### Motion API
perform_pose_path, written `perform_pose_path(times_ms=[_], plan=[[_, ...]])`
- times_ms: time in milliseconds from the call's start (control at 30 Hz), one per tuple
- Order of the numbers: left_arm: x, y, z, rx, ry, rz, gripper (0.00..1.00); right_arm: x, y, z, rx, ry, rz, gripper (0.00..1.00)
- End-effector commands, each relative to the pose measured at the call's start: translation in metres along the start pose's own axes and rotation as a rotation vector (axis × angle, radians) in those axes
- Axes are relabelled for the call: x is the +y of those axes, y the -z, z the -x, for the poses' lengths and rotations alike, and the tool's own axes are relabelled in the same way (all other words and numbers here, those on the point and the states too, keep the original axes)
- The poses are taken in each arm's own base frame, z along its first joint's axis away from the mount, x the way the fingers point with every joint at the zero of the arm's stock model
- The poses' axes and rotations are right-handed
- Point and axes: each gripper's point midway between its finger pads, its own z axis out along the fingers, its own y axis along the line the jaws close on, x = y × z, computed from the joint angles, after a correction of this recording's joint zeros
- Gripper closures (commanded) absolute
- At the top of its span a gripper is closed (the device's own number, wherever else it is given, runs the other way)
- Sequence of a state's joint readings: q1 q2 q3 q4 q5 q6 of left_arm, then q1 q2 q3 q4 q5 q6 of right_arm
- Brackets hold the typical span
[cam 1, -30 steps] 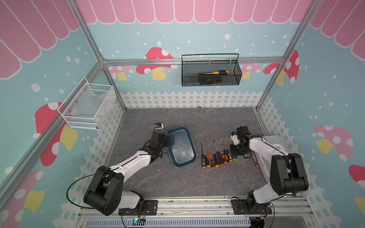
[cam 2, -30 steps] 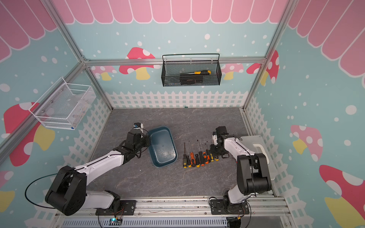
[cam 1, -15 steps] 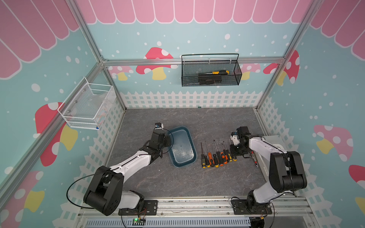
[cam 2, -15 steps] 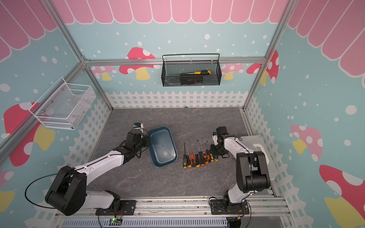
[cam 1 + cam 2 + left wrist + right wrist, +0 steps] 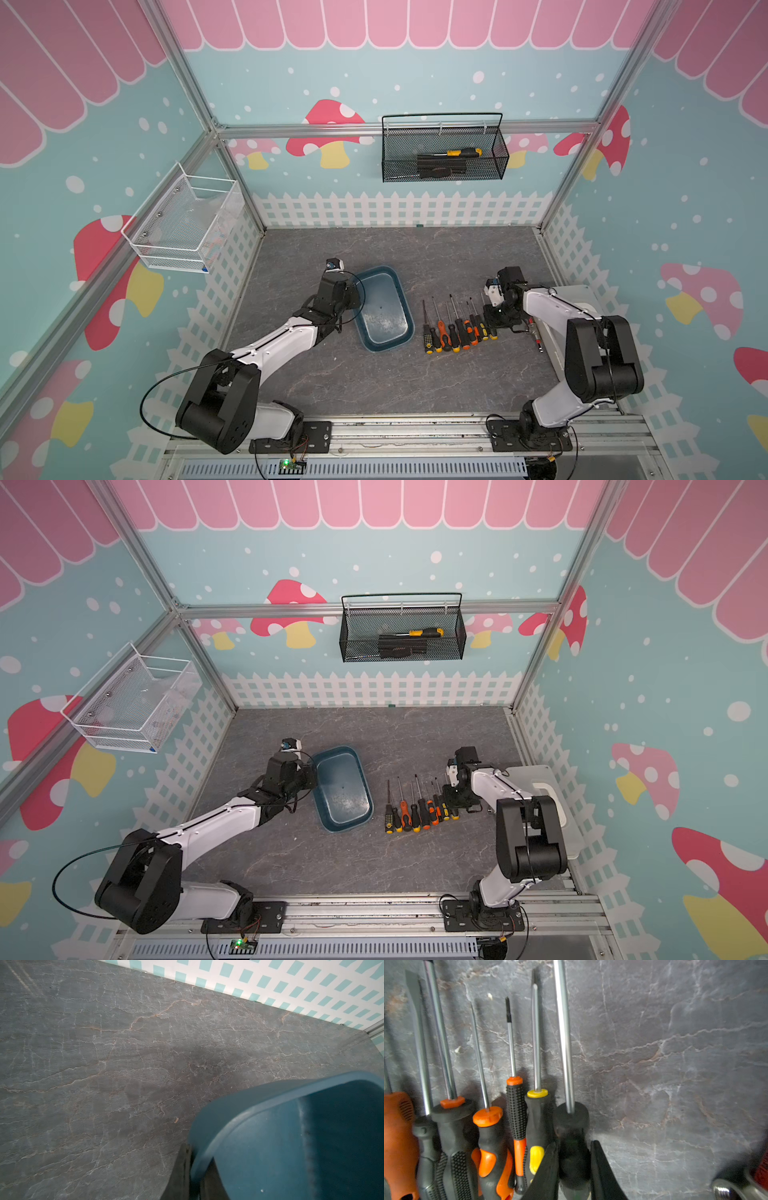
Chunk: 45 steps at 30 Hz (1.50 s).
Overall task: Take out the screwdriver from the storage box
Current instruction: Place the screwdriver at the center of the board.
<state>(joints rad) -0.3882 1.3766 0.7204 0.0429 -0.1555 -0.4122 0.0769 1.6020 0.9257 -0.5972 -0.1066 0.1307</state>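
Note:
The storage box (image 5: 384, 309) (image 5: 343, 789) is a dark teal tub in the middle of the table, and nothing lies inside it. My left gripper (image 5: 353, 291) (image 5: 311, 771) (image 5: 194, 1167) is shut on the rim at its left side. Right of the tub, several screwdrivers (image 5: 455, 332) (image 5: 415, 812) lie in a row with their shafts pointing away. My right gripper (image 5: 494, 320) (image 5: 455, 800) (image 5: 575, 1145) is at the row's right end, shut on a screwdriver with a black handle (image 5: 572, 1122).
A black mesh basket (image 5: 442, 149) on the back wall holds a yellow and black screwdriver. A white wire basket (image 5: 183, 224) hangs on the left wall. A whitish case (image 5: 548, 796) lies at the table's right edge, behind the right arm, with a metal tool (image 5: 536, 336) beside it.

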Motion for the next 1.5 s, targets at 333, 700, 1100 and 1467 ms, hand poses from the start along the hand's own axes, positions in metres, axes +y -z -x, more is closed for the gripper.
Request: perform_pose_path(times_ms=[333, 700, 1100, 1467], plan=[[0.004, 0.0, -0.005, 0.014, -0.018, 0.01, 1.0, 0.0, -0.006, -0.003, 0.028, -0.013, 0.034, 0.92], [0.003, 0.001, -0.004, 0.013, -0.014, 0.005, 1.0, -0.001, -0.002, -0.002, 0.01, -0.018, 0.034, 0.8], [0.003, 0.002, -0.004, 0.012, -0.014, 0.007, 1.0, 0.0, 0.003, 0.001, -0.01, -0.026, 0.041, 0.73], [0.003, 0.003, -0.003, 0.015, -0.022, 0.01, 1.0, 0.001, 0.005, 0.002, -0.024, -0.03, 0.047, 0.7]])
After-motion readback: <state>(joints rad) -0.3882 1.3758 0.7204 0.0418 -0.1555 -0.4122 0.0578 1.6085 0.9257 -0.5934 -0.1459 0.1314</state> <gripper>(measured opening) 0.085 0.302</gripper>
